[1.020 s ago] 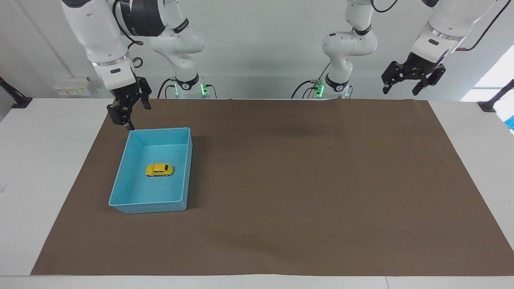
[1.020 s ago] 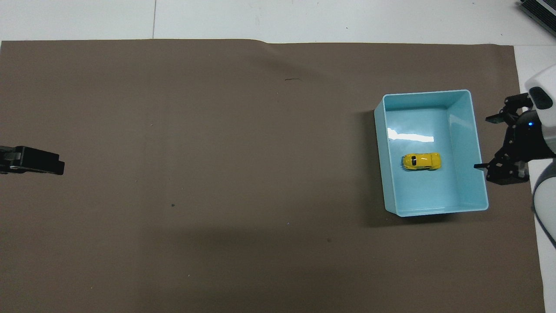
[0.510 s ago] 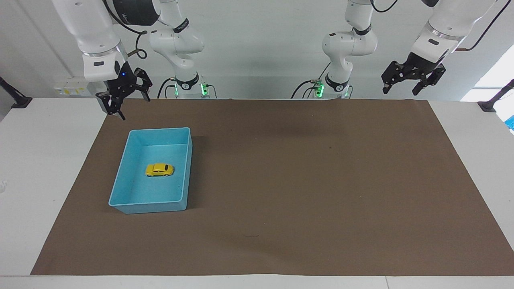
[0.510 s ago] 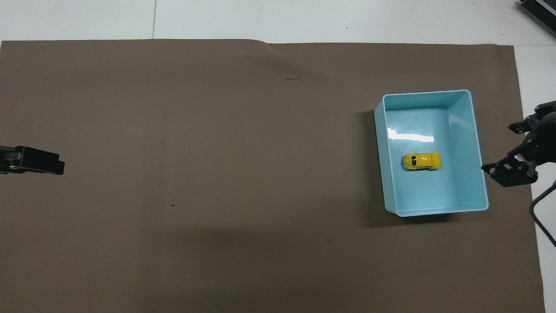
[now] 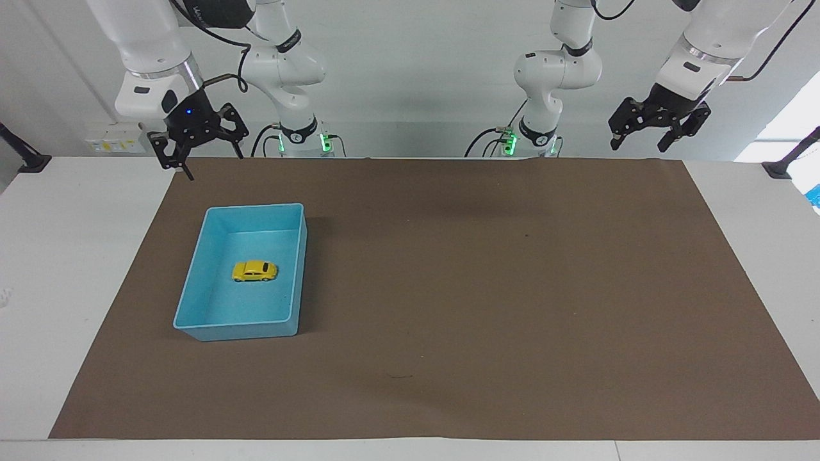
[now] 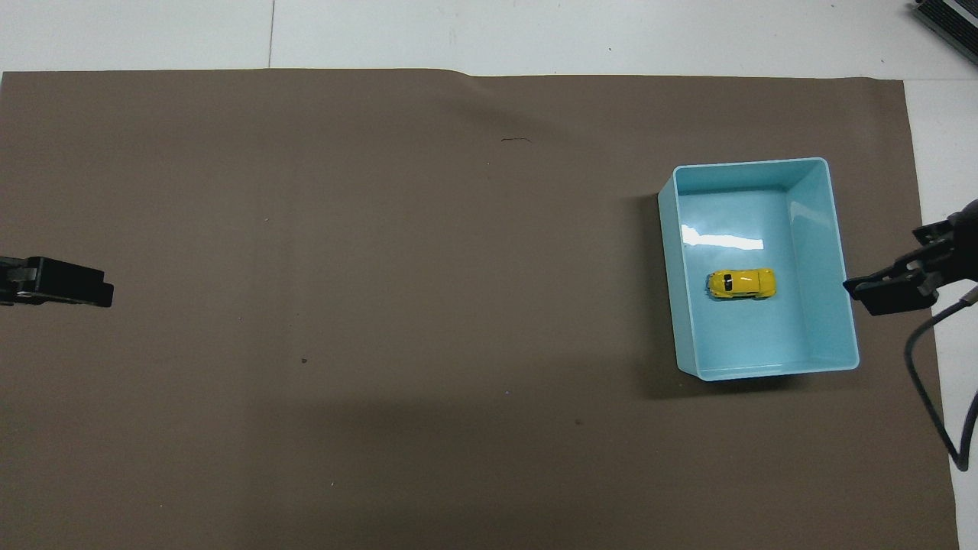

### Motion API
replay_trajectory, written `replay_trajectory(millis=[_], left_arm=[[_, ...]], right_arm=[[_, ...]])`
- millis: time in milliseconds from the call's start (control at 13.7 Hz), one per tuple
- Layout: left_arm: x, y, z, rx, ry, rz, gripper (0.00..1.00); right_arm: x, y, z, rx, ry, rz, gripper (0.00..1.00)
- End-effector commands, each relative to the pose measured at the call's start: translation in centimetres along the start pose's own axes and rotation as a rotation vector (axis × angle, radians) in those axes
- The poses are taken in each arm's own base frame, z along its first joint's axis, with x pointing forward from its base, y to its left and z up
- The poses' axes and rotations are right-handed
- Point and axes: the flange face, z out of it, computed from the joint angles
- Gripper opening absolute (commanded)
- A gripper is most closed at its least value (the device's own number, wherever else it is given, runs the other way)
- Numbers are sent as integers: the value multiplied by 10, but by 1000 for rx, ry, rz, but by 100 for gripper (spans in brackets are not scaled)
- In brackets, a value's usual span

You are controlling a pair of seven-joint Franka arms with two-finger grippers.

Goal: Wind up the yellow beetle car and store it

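Observation:
The yellow beetle car (image 5: 254, 271) (image 6: 741, 283) stands on its wheels in the middle of the blue bin (image 5: 192, 291) (image 6: 837, 252), touched by nothing. My right gripper (image 5: 198, 150) (image 6: 909, 263) hangs open and empty in the air over the mat's edge at the right arm's end, clear of the bin's rim. My left gripper (image 5: 644, 137) waits open and empty, raised over the mat's edge at the left arm's end; in the overhead view only its fingertip (image 6: 65, 283) shows at the frame's edge.
A brown mat (image 5: 480, 288) covers most of the white table (image 5: 57, 256). The bin sits toward the right arm's end. A dark cable (image 6: 928, 382) hangs from the right arm beside the bin.
The right gripper has risen and drawn back from the bin's rim toward its own base, turning as it went. The car, the bin and the left arm have stayed still.

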Motion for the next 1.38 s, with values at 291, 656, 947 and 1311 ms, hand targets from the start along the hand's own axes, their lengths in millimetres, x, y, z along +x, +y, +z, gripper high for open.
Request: replay_trajectory(millis=[291,656,947,1311], left_arm=[[-2,-2,-1,-8,3,3,100],[-2,-2,-1,-8,3,3,100],[-2,-2,-1,-8,3,3,100],[-2,-3,-1,-8,3,2,100]], right_arm=[[2,1,-6,-5,4,469,100],[-1,4,-5,-18,-8,554,100],[-1,1,-6,-7,-9,565,100],[1,2,-6,0,4,560,100]])
